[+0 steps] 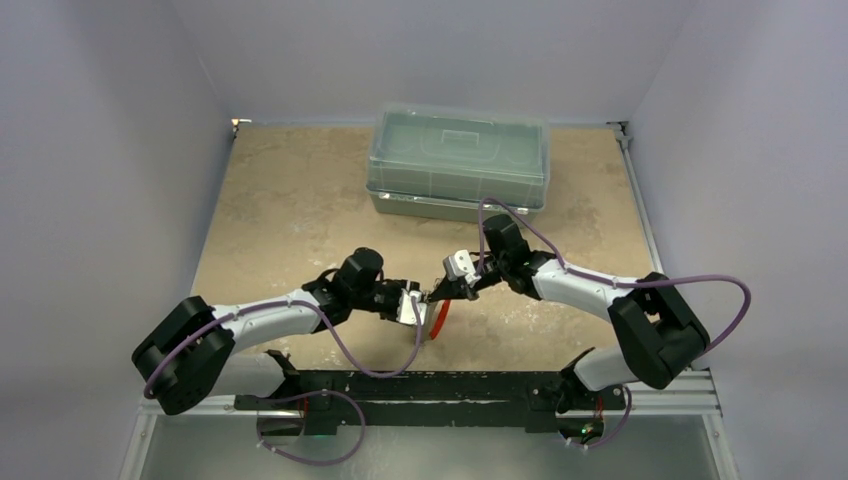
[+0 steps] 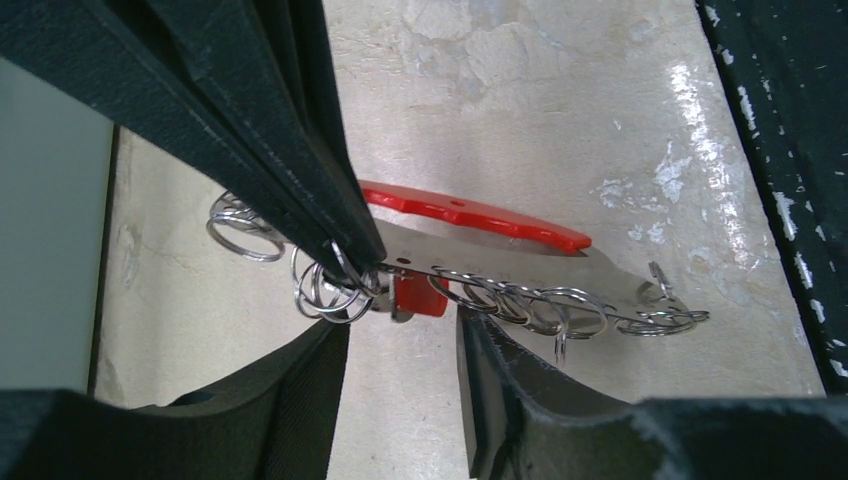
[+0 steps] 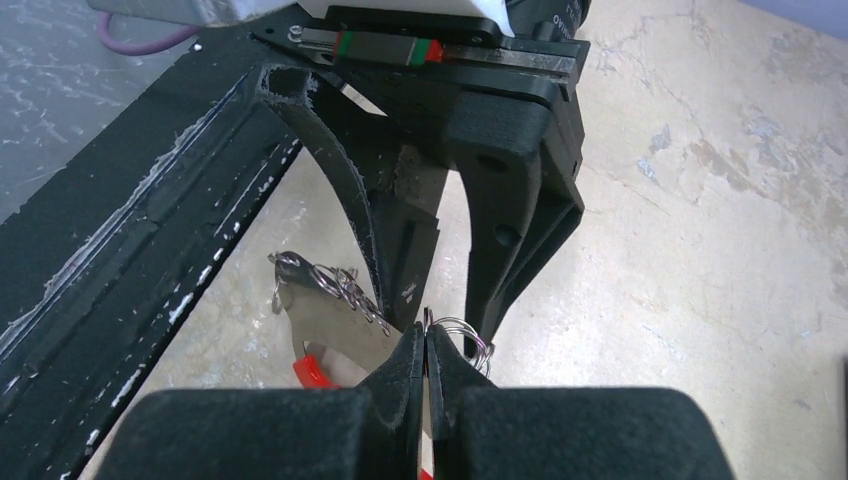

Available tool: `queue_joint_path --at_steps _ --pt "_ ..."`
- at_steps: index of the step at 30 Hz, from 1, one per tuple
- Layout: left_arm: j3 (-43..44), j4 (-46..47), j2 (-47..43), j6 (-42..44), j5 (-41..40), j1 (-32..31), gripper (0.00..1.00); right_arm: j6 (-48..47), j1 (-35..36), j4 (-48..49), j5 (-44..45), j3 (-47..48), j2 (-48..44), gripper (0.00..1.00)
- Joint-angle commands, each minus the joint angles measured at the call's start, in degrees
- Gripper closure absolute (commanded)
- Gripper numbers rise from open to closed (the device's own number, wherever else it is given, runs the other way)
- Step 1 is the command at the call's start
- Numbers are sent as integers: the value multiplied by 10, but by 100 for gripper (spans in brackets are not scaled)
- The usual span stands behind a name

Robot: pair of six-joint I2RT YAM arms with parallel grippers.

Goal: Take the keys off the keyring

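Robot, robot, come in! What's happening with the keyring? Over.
Left gripper closing on keyring. Right gripper shut, pinching a metal ring at its edge. Clear box far back, not in the way.

Bright metal and glossy red plastic set against my matt black fingers.

The keyring [image 2: 560, 262] is a flat, pale plate with a smooth satin face. I cannot tell whether it is metal or plastic. Its outer edge is shiny red plastic. Its thin wire rings [image 2: 500, 300] are polished metal that catches the light. My left fingers [image 2: 290, 400] and right fingers [image 3: 400, 390] are matt black plastic, finely ribbed in layers. The table [image 2: 560, 90] looks like mottled beige stone, smooth with a dull sheen. The frame [image 3: 120, 230] is black paint, scratched and chipped white. The box [image 1: 458, 160] is smooth translucent plastic.
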Motion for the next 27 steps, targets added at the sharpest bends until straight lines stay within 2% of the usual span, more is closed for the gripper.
queue_joint_path --at_steps 1,5,19,24,27 --pt "3 9 2 10 35 -8 66 -14 4 -1 -22 23 -10 100" --pt "-3 31 3 -5 34 -11 71 -23 4 -14 -23 28 -9 100" --pt "-11 78 25 -29 11 -20 70 -37 11 -28 -23 29 -4 100" --pt "-5 79 22 -42 -7 -22 80 -36 11 -23 -22 24 -4 100" --pt "4 54 12 -56 -29 -22 92 -30 11 -18 -24 19 -6 100"
